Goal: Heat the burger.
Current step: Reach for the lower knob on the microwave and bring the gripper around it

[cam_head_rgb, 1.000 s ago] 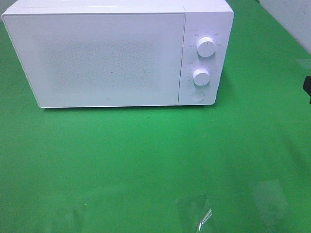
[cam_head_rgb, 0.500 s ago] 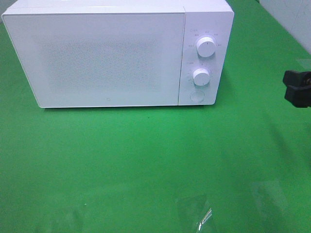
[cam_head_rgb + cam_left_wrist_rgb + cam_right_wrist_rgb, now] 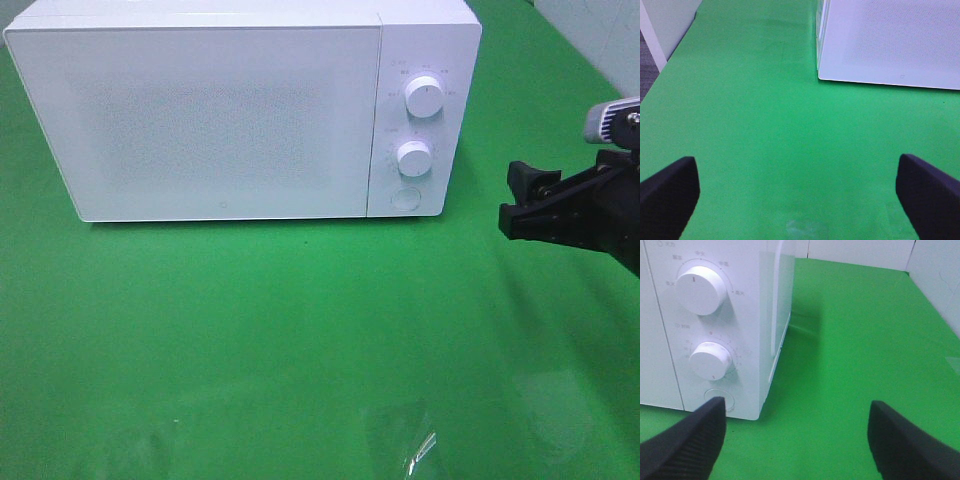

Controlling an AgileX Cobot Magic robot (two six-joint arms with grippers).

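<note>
The burger is out of view in every frame. The white microwave (image 3: 220,110) stands at the back of the green table with its door shut; it also shows in the left wrist view (image 3: 890,40) and the right wrist view (image 3: 715,315). My right gripper (image 3: 512,200) hovers open and empty to the right of the control panel, level with the lower knob (image 3: 413,158). Its dark fingers (image 3: 690,440) frame bare green cloth beside the panel. My left gripper (image 3: 799,195) is open and empty over bare green cloth, in front of the microwave's left corner.
The upper knob (image 3: 425,98) sits above the lower one, and the round button (image 3: 405,197) below. A clear plastic scrap (image 3: 405,440) lies at the front edge. A white wall (image 3: 600,40) borders the back right. Green cloth (image 3: 300,320) covers the table.
My right arm has come in from the right edge toward the microwave's control panel, its gripper still open. Nothing else has moved.
</note>
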